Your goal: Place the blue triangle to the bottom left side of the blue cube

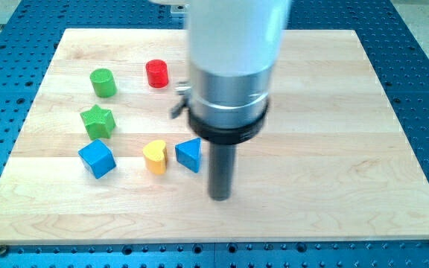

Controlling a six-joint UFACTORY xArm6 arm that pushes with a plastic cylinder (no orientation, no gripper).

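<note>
The blue triangle lies near the middle of the wooden board. The blue cube sits at the view's left, well apart from it. A yellow heart block lies between them, just left of the triangle. My tip rests on the board just to the right of and slightly below the blue triangle, a small gap between them. The arm's wide grey body hangs above and hides the board behind it.
A green star sits just above the blue cube. A green cylinder and a red cylinder stand nearer the view's top. The board's edges meet a blue perforated table.
</note>
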